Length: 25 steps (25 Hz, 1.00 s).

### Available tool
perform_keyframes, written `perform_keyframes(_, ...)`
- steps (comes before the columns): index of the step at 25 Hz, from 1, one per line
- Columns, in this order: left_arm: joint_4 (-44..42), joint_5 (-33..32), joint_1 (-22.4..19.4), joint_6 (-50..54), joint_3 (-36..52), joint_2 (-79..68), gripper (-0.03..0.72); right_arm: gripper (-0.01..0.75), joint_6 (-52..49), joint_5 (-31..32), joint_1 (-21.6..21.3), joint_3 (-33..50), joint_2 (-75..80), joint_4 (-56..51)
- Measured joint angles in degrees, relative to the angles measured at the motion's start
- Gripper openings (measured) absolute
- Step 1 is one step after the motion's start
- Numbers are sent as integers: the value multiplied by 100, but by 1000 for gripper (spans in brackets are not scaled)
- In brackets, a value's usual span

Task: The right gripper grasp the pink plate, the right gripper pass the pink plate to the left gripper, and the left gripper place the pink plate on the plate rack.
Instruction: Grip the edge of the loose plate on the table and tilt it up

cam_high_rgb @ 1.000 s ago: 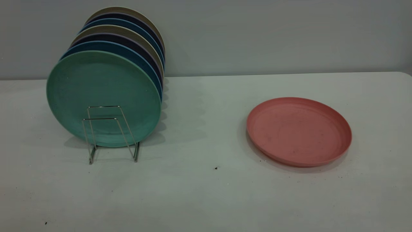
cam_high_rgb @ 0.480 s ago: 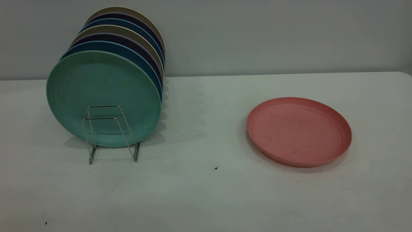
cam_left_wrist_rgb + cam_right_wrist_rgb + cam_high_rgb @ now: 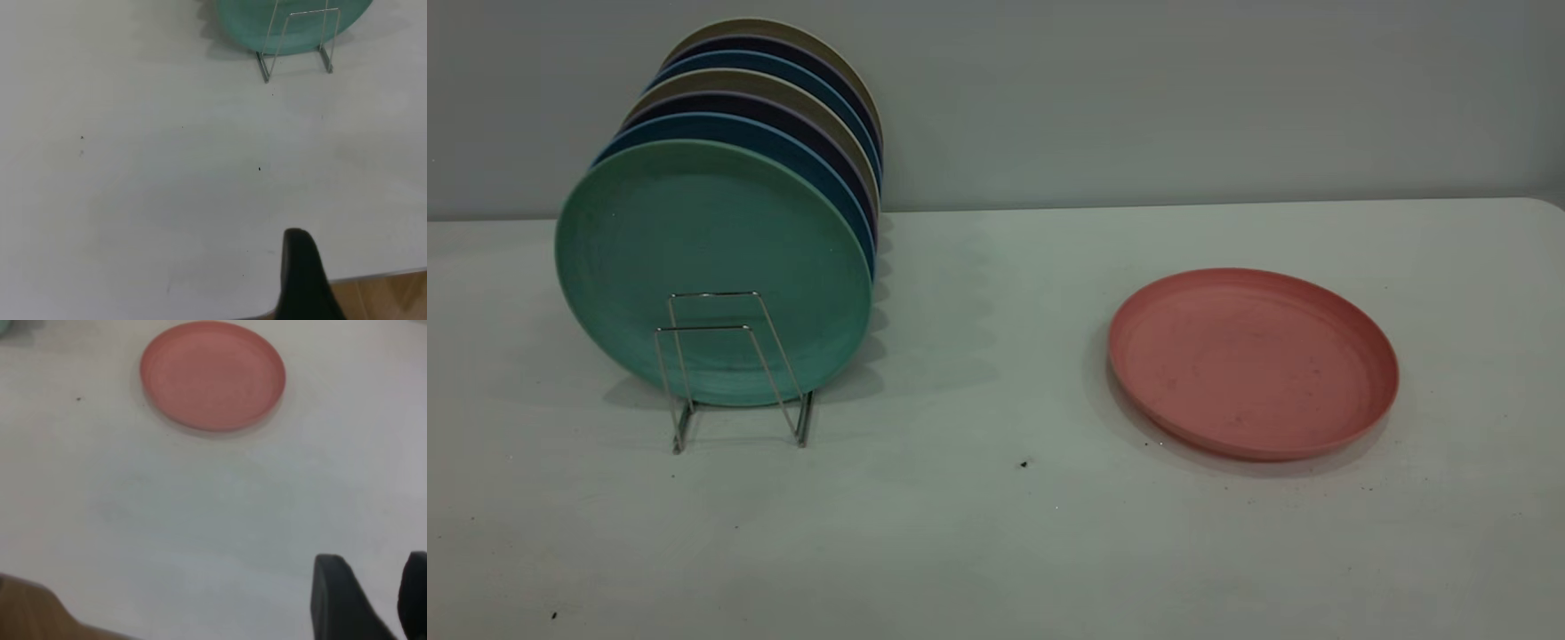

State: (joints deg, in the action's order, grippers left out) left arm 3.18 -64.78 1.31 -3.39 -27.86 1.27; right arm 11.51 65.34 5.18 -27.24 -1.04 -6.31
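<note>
Of your left gripper (image 3: pixel 303 280) only one finger shows: matte black, smooth, rounded at the tip, broadening toward its base. Your right gripper (image 3: pixel 373 603) shows two dark charcoal fingers, blunt-tipped, plain-surfaced, with no visible markings.

Bare table (image 3: pixel 996 533) all round the pink plate (image 3: pixel 1252 363), open approach to its rim, plate rack (image 3: pixel 734 369) with upright plates (image 3: pixel 720 258) well apart, front slot free before me.
</note>
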Motion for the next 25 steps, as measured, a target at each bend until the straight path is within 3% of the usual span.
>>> perform_keyframes(11,-42,0,0,7,0,0,482,240,0,0,0,0,0,0)
perform_keyframes(14,-13,301,0,-19,-63,-13,482,240,78,-32,0,-37,94,17)
perform_keyframes(19,581,1096,0,-31,-80,-753,482,252,397,-1191,0,-103,947,-141)
perform_keyframes(25,1570,2135,0,-427,-80,-2345,482,353,1306,-2335,0,-114,2784,-1480)
